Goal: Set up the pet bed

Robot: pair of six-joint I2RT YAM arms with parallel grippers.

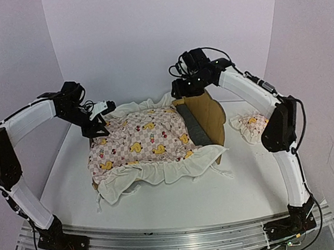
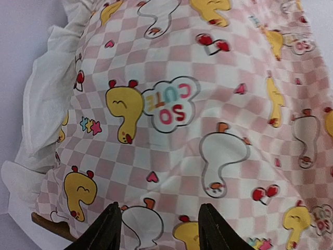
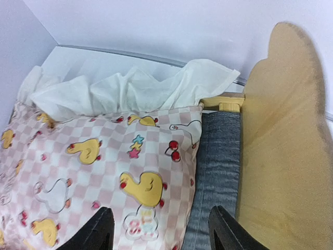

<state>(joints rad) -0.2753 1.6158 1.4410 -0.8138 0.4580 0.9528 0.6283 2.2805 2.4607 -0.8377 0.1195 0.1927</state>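
You're working on a white table (image 1: 163, 205) inside a pale, curved backdrop, with both arm bases on the metal rail (image 1: 178, 241) at the near edge. Just beyond the rail a wide strip of bare tabletop runs up to the cream ruffle (image 1: 160, 174), which spills over the bed's near side onto the table. The pet bed (image 1: 209, 116) sits mid-table, lengthwise left to right, headboard at the right end, and the pink duck quilt (image 1: 145, 140) covers all of it except a band of grey base (image 1: 194, 127) beside the headboard. The small pillow (image 1: 250, 126) lies on the table right of the headboard, near your right arm's elbow and apart from the bed. Your left gripper (image 1: 98, 129) hangs over the quilt's far-left corner, fingers spread with nothing between them. Its wrist view shows a sliver of wooden frame (image 2: 49, 224) poking out under the quilt edge. Your right gripper (image 1: 181, 91) sits at the far end of the headboard, also spread and empty. Its wrist camera shows the quilt's right edge ending on the grey fabric, short of the headboard (image 3: 283, 146), and the far ruffle bunched close against the back wall, where room is tight.
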